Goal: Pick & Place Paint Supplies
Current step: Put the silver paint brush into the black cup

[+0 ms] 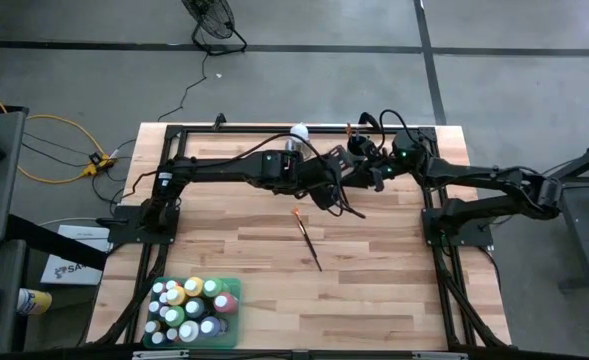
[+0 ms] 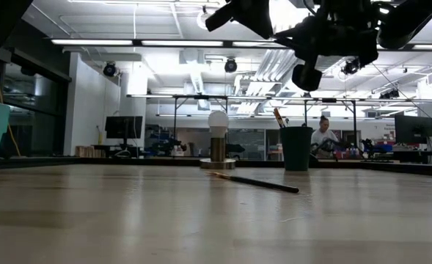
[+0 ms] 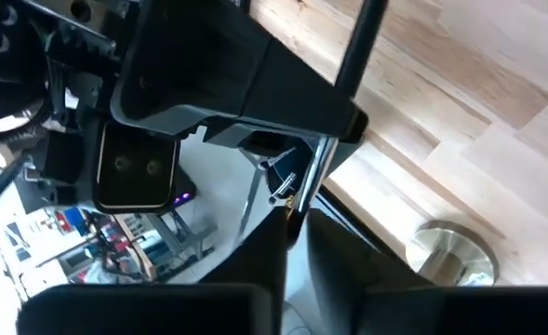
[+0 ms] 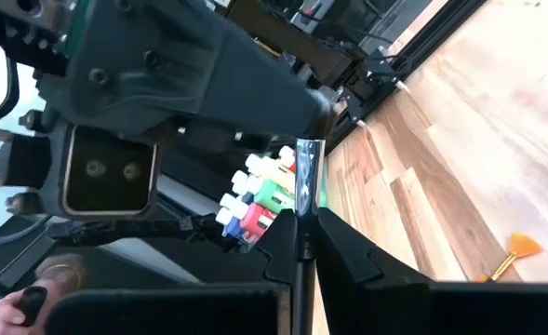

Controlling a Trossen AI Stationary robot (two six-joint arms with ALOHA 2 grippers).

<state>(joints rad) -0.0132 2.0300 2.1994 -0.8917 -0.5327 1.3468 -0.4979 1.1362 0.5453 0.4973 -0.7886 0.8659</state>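
Observation:
Both grippers meet high above the table's far middle, on one thin brush with a silver ferrule (image 4: 306, 172). My left gripper (image 1: 336, 178) and my right gripper (image 1: 362, 165) are each shut on it. A second brush (image 1: 307, 238) with orange bristles lies flat on the wood. The paint bottles (image 1: 192, 308) stand in a green tray (image 1: 236, 285) near the front left. The dark green cup (image 2: 296, 148) stands at the far side with a brush (image 2: 278, 117) sticking out of it. My left gripper pinches the brush between its two fingers, right next to the silver ferrule (image 3: 313, 177). The brush is lifted clear of the table and runs on past the fingertips toward the other gripper. My right gripper pinches the same brush on its thin dark shaft (image 4: 300, 244), just short of the ferrule. The brush lies along the gap between the fingers, with the ferrule beyond their tips, clear of the table.
A white ball on a metal base (image 1: 299, 132) stands at the far edge, close under the arms. Black frame rails (image 1: 444, 260) run along the table's sides. Open wood lies between the loose brush and the tray. A person sits in the room beyond the table.

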